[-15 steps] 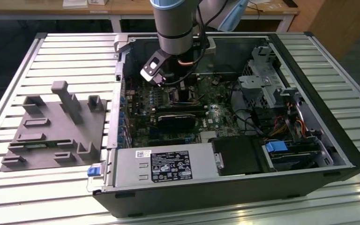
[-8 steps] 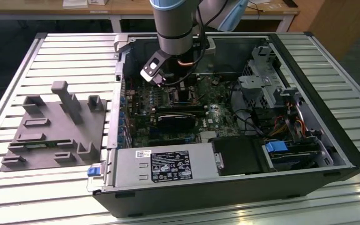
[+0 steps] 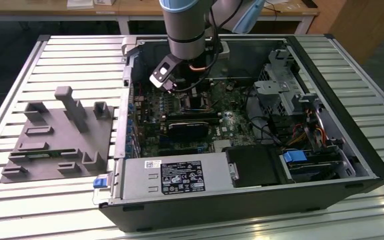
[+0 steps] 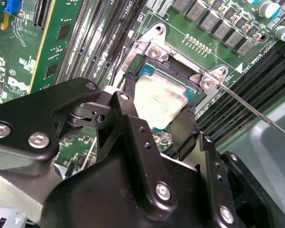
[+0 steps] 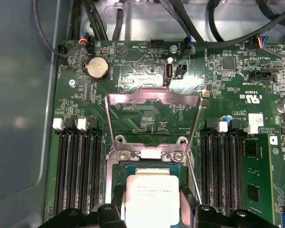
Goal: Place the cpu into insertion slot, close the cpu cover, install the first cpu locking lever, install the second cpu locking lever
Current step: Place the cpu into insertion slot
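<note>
Gripper (image 4: 157, 108) contact is made on two opposite edges of the cpu (image 4: 159, 97). The black fingers (image 4: 185, 126) are drawn in just to the chip's width, and the chip is clamped between them. In both wrist views the cpu is held with its silvery-beige top up over the insertion slot (image 5: 147, 166). Part of the slot's dark rim is left uncovered beyond the chip's far edge. Whether the chip rests in the slot or is just above it cannot be told. The cpu cover (image 5: 152, 98) is seen swung up off the slot, and the green board can be seen through its window. A thin locking lever (image 4: 256, 114) is seen angled away from one corner of the slot. Black memory slots (image 5: 78, 161) are set on both sides of the slot.

In the exterior view the arm (image 3: 185, 35) is seen over the twelve o'clock part of the motherboard (image 3: 178, 131), inside the computer case (image 3: 352, 150). A power supply (image 3: 172, 177) is mounted at six o'clock of the board. A grey fixture (image 3: 58, 130) is laid on the slatted table (image 3: 18, 210) at nine o'clock of the case.
</note>
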### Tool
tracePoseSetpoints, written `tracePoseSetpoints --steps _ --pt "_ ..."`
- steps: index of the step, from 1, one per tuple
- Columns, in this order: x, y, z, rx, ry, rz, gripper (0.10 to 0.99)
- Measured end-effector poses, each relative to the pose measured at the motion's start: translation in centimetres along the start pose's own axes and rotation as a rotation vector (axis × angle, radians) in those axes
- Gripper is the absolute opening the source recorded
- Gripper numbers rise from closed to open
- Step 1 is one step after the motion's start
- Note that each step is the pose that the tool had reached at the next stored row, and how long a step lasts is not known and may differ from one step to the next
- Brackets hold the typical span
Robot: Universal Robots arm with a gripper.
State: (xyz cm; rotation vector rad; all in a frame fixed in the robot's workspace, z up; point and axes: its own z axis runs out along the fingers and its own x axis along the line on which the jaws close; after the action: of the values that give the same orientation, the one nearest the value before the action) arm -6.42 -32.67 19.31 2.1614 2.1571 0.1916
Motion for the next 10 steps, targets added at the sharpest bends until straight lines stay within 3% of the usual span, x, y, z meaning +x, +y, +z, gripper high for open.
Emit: tracePoseSetpoints --steps 7,10 --pt "0.04 -0.06 0.05 0.0 0.0 0.001 0.537" --pt "0.05 -0.06 0.05 0.0 0.0043 0.002 0.537"
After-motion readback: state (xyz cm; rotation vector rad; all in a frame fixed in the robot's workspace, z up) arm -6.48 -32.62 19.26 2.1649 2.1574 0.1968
